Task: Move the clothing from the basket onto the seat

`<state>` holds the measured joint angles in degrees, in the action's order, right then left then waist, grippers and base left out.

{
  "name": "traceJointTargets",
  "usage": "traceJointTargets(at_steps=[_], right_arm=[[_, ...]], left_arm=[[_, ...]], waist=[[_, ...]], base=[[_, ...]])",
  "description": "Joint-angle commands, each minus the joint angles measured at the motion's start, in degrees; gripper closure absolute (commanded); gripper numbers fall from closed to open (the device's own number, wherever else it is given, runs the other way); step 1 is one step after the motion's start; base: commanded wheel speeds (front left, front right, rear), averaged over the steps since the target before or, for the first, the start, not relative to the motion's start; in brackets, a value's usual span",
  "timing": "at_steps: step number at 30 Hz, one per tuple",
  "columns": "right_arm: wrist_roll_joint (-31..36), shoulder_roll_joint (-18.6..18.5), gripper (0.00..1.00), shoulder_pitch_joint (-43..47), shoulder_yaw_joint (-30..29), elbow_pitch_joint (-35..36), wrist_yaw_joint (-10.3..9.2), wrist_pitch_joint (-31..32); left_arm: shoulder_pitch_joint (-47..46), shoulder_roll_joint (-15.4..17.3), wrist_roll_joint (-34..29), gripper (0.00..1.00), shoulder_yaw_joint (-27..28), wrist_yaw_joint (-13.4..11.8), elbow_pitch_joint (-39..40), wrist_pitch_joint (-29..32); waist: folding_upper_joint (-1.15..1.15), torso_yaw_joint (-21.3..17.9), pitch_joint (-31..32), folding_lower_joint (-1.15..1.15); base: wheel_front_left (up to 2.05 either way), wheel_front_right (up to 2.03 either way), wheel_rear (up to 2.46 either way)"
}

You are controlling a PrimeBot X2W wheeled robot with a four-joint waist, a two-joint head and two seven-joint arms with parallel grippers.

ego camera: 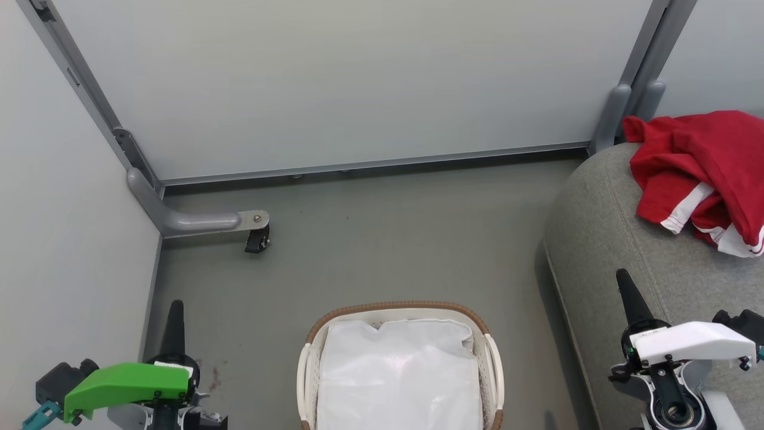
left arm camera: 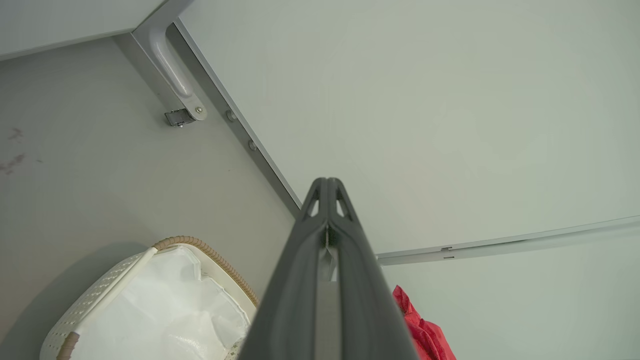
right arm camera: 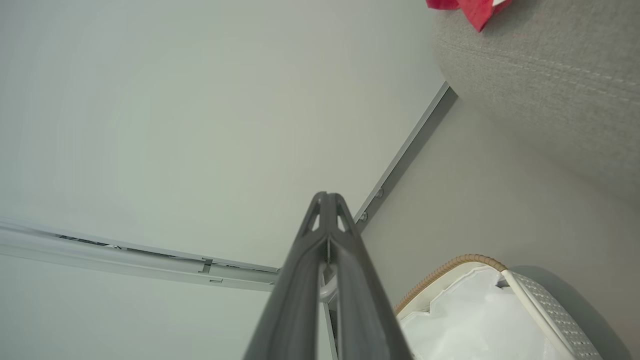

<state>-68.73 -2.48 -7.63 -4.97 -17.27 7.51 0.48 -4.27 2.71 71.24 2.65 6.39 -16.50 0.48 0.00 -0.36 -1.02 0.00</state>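
Note:
Red clothing with white trim lies bunched on the grey seat at the right; an edge of it shows as clothing and clothing in the wrist views. The white slatted basket with a brown rim stands on the floor at bottom centre, showing its white liner inside. My left gripper is shut and holds nothing, left of the basket. My right gripper is shut and holds nothing, over the seat's front edge. In the wrist views the left gripper and right gripper have their fingers pressed together.
Pale partition walls close off the back and left. A grey partition foot with a black caster stands on the grey floor at the left. The seat's rounded side stands close to the basket.

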Motion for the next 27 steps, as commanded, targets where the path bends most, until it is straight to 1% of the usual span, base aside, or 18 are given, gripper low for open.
traceJointTargets(at_steps=[1,27], right_arm=[[-1.48,-0.37,1.00,0.40,-0.25,0.77,-0.01,0.38],[-14.15,-0.47,1.00,1.13,-1.07,2.28,-0.02,3.72]], left_arm=[[-1.50,0.22,1.26,1.00,0.45,0.25,0.78,0.34],[-1.89,0.26,12.67,1.00,2.48,0.77,1.80,3.69]], waist=[[0.00,0.01,0.02,0.00],[0.00,0.19,0.44,0.00]], base=[[0.00,0.00,0.00],[0.00,0.00,0.00]])
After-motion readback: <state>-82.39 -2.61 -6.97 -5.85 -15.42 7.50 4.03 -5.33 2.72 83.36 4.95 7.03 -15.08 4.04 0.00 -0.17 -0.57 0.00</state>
